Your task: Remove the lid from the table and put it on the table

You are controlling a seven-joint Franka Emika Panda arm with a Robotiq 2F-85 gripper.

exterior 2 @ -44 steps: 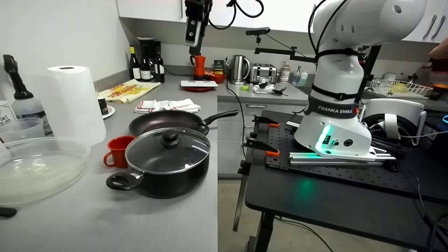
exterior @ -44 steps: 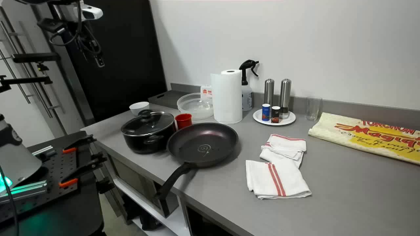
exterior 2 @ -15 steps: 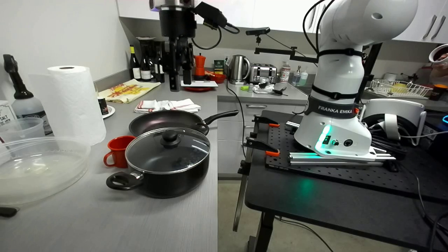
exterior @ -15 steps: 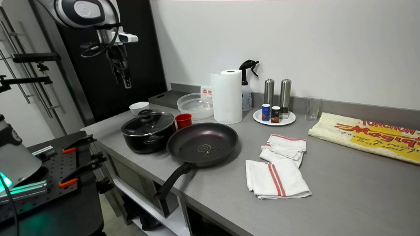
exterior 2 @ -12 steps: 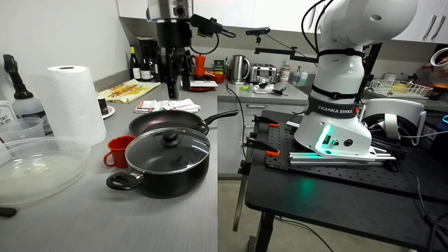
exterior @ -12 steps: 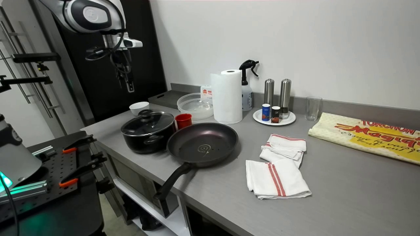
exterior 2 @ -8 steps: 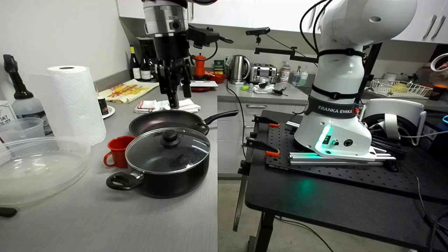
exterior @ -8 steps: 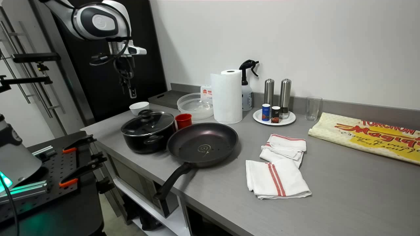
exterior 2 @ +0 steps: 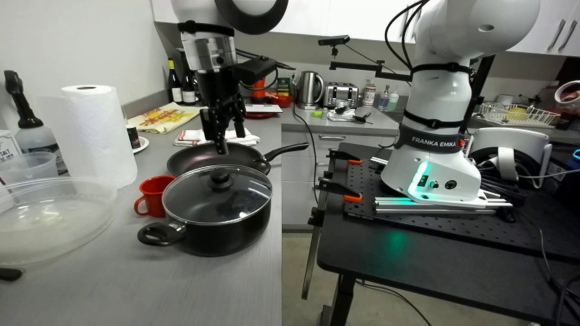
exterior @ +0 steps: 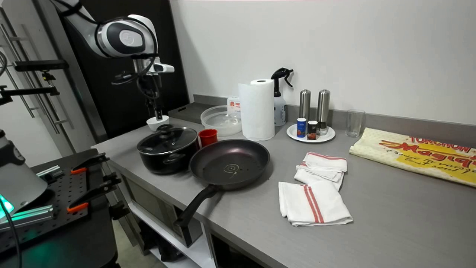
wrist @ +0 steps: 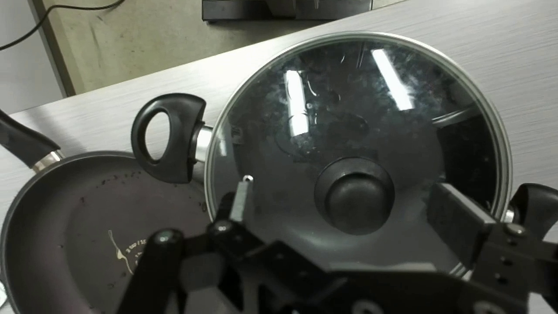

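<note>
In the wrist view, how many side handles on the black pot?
2: one handle left of the lid, near the frying pan; a second handle right of the lid, partly out of frame.

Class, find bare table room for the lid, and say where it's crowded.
In exterior views, the table is bare right of the striped towels, up to the yellow cloth, and beside the pot, away from the frying pan. Crowded: pot, frying pan and red mug, close together.

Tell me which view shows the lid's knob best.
The wrist view: the knob appears largest there, seen from above, nothing covering it. Both exterior views also show it uncovered atop the lid, but smaller and from an angle.
</note>
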